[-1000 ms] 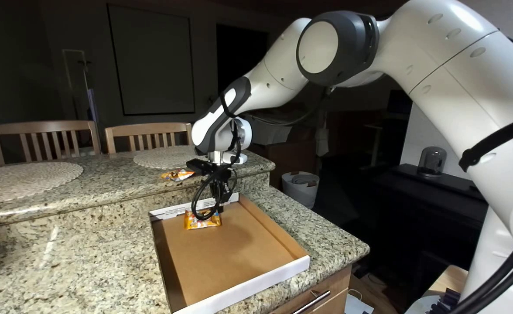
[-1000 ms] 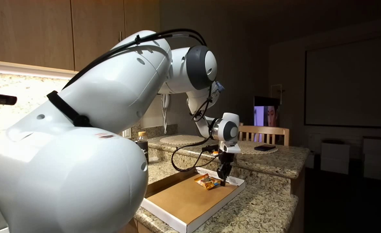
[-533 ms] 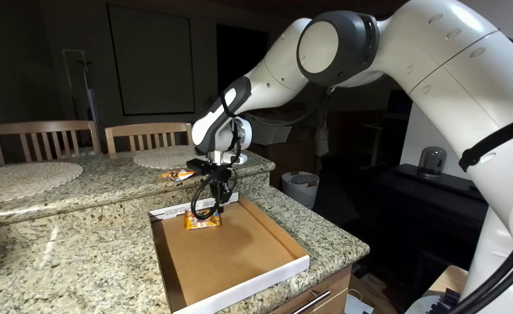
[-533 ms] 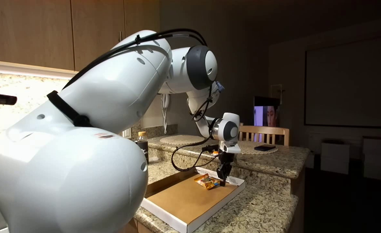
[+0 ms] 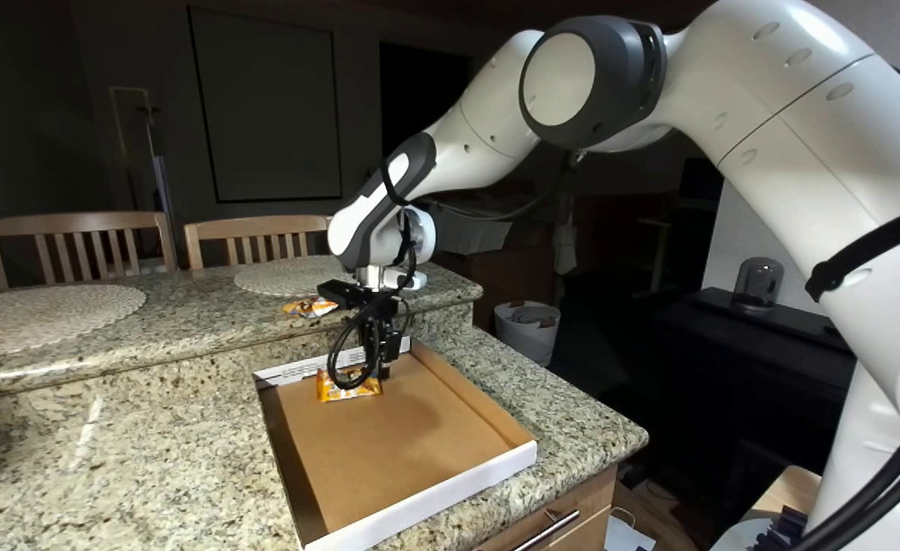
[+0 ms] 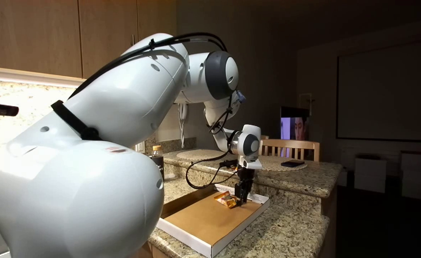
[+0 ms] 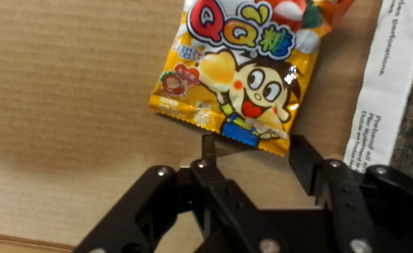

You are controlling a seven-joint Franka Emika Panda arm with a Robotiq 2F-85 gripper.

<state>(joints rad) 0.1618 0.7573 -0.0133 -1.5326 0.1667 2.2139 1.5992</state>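
Note:
A yellow-orange candy packet [image 7: 241,80] with a cartoon face lies flat in a shallow cardboard box [image 7: 80,80]. In the wrist view my gripper [image 7: 253,149] stands open at the packet's lower edge. The packet's corner reaches in between the fingertips, close to the right one; I cannot tell whether they touch. Nothing is gripped. In both exterior views the gripper [image 6: 241,203] points down inside the box, near its far white wall, beside the packet [image 6: 225,200]. A loop of black cable partly covers the packet [image 5: 371,388] in an exterior view.
A second orange packet [image 5: 310,308] lies on the raised granite ledge [image 5: 213,321] behind the box. Round woven mats [image 5: 289,275] lie on that ledge, as does a dark phone [image 6: 293,163]. A bottle [image 6: 157,157] stands behind the arm.
The fingers, together before, have spread apart. Arm, box and packet have all shifted slightly to the left in an exterior view, and the box has turned a little.

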